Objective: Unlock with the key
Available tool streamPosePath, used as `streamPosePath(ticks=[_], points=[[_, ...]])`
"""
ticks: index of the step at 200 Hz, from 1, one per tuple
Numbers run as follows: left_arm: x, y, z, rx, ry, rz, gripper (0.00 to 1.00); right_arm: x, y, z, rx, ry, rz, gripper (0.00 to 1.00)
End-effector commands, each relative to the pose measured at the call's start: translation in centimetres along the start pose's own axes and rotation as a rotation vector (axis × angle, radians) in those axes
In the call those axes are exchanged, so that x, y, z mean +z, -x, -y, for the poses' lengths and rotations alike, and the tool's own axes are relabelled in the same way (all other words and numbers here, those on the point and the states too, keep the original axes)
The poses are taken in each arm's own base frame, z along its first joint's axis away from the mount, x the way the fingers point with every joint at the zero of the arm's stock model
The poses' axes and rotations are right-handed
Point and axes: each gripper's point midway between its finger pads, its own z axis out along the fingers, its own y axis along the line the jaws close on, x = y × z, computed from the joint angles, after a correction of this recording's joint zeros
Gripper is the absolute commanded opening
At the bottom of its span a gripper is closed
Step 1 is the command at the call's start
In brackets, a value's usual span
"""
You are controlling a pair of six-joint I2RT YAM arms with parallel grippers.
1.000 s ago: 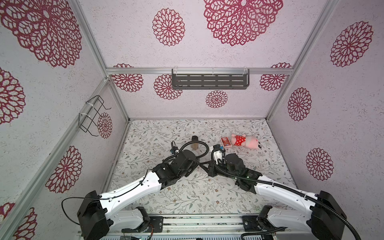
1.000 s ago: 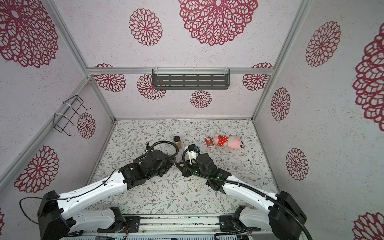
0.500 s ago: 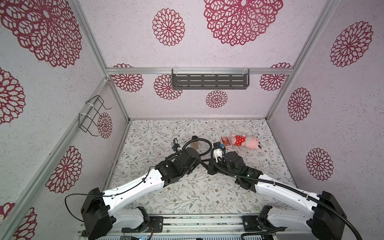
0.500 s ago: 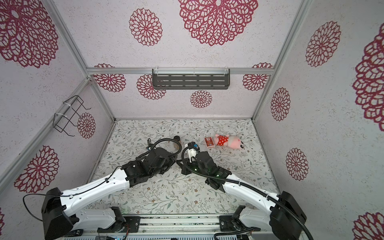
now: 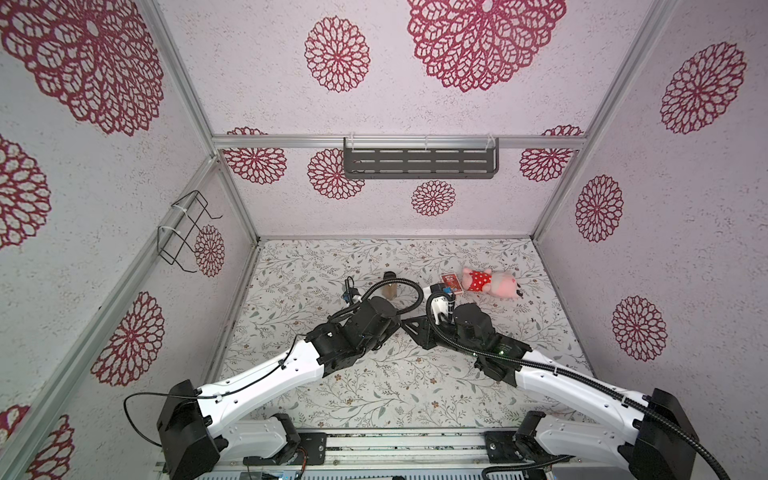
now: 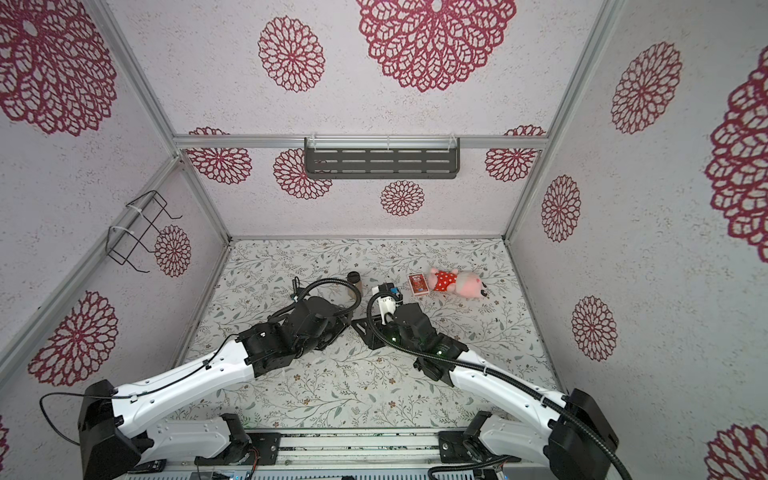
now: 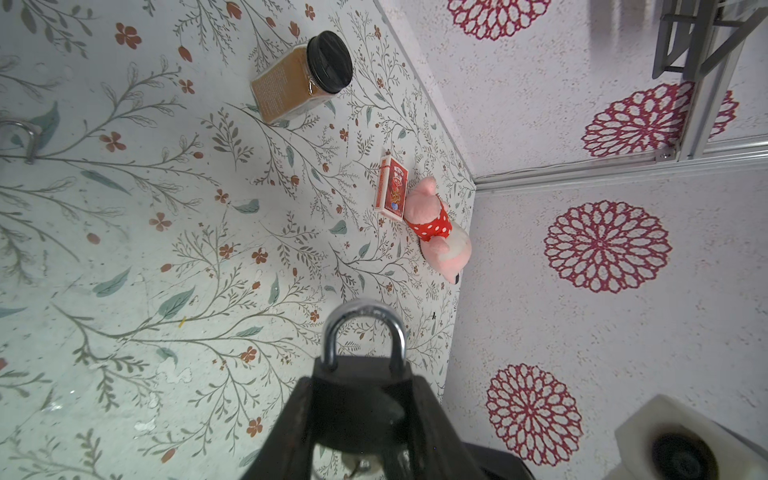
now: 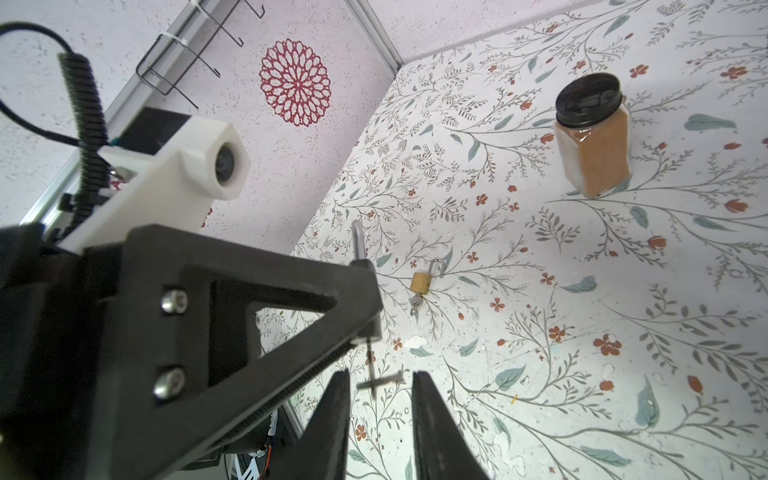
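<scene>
Right claw [image 8: 380, 376]: jaws parted by a narrow gap and holding nothing. The bow of the key [image 8: 372, 381] sits in that gap, blurred. I can make out no contact with either pad.

Key: appears seated in the end of the lock [image 7: 361, 309] opposite the shackle. Its shaft runs in line with the lock's long axis and points straight at the right claw. Neither arm is plainly the nearer one.

Left claw [image 7: 362, 378]: closed on the lock body from both sides, shackle sticking out past the fingertips. The lock is held off the table [image 8: 623, 340], mid-workspace. In both top views the two claws meet tip to tip there. Both shackle legs look seated, so I judge it not yet unlocked.

Next move, as judged: squeeze the bow, then twist about the shaft axis. The jaws straddle it, so little approach is needed. Risk: a thin bow slipping between the pads.

Beyond: a brass lock [image 8: 420, 282] lies on the table, shackle swung open, keys attached. Further out stands a jar [image 8: 594, 141], then a card box [image 7: 391, 187] just beside a plush [image 7: 432, 226].
</scene>
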Motion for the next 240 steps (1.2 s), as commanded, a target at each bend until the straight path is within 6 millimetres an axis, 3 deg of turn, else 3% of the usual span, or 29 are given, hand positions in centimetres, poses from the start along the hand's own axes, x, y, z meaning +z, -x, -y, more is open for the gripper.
streamPosePath(ticks=[1, 83, 152, 198, 240], points=[[-0.4, 0.6, 1.8, -0.015, -0.054, 0.015, 0.0, -0.5, 1.6, -1.3, 0.025, 0.053, 0.063, 0.28], [-0.6, 0.8, 2.1, -0.033, -0.072, 0.023, 0.0, 1.0, 0.4, -0.5, 0.054, 0.053, 0.029, 0.14], [-1.3, 1.0, 3.3, -0.06, -0.136, 0.021, 0.0, 0.8, 0.3, -0.5, 0.082, 0.064, 0.034, 0.0], [-2.2, 1.0, 5.5, -0.085, -0.274, 0.006, 0.0, 0.3, 0.9, -1.7, 0.195, 0.126, 0.061, 0.0], [-2.5, -0.2, 6.9, -0.096, -0.355, -0.059, 0.0, -0.7, 2.7, -4.4, 0.279, 0.265, 0.114, 0.0]])
